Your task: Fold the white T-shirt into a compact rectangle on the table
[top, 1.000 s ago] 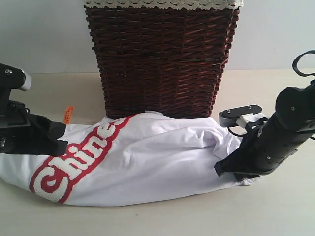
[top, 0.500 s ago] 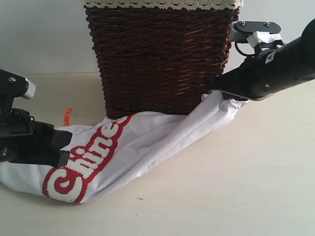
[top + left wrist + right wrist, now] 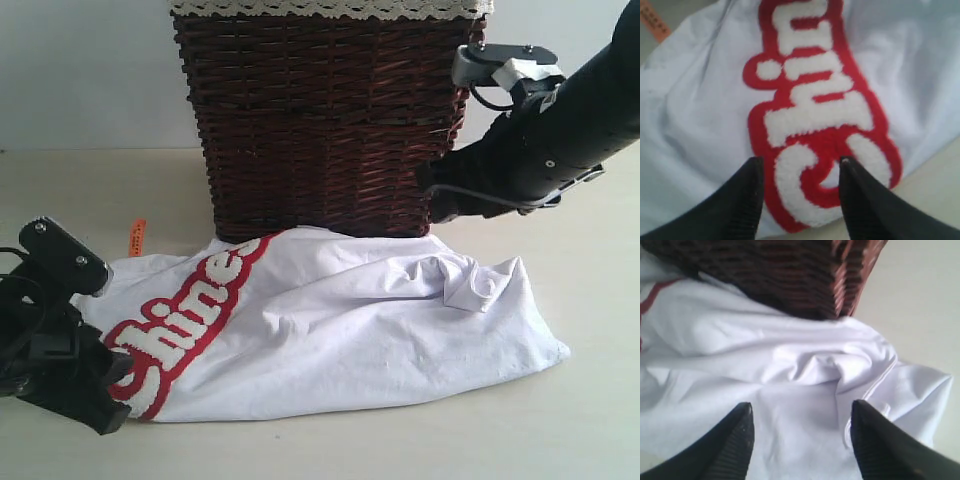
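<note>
While it lies crumpled rather than folded, the wrinkled white cotton T-shirt spreads in a low, uneven heap across the broad pale beige wood-look table, its far edge reaching the foot of the tall dark brown woven wicker basket behind it. Fuzzy white lettering edged in red runs slantwise over the shirt's left part, and a small knot of bunched cloth sits near its right end. A small orange tag shows just beyond the shirt's far left edge, near the basket's left corner

At the shirt's near left corner, the black left gripper sits low over the cloth and covers the start of the lettering in the exterior view. Its wrist view shows the two dark fingers standing apart, with the first big letter between them and no cloth pinched; whether the tips touch the fabric I cannot tell

The black right gripper hangs raised in front of the basket's right corner, above the shirt's right end and clear of it. Its jaws stand apart with nothing between them, the rumpled cloth lying below

A strip of white lace trim lines the basket's top rim, and a plain pale wall stands behind the table
</note>
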You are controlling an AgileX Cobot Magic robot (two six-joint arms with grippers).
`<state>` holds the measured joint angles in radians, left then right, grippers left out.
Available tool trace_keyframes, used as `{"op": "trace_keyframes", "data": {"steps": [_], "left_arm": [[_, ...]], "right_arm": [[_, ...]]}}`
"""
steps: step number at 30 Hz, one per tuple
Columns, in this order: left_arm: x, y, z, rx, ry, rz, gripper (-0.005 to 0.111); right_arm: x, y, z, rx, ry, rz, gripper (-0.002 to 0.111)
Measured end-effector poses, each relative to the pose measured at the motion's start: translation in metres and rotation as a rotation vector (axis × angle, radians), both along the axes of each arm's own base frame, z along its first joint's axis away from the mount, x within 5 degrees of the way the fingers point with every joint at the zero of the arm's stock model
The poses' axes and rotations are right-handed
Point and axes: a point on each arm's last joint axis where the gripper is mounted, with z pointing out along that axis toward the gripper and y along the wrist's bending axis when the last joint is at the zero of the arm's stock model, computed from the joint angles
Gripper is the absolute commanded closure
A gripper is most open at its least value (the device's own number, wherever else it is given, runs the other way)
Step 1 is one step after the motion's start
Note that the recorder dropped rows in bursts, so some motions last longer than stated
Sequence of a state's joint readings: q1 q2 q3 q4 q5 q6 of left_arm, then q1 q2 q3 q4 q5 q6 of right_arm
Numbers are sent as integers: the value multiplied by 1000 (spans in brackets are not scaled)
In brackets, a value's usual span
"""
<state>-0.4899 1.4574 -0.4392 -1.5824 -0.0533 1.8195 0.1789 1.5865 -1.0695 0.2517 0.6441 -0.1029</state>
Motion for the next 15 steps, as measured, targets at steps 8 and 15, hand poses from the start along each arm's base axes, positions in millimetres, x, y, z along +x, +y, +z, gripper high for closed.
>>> {"op": "trace_keyframes", "data": {"steps": [8,15], "left_arm": [[18,2,-29,138,66,71,44],[37,-9,-43,98,124,165,105]], "right_arm": [[-6,3,-2,29,63,30,52],[-6,7,-1,59,66,51,52]]}}
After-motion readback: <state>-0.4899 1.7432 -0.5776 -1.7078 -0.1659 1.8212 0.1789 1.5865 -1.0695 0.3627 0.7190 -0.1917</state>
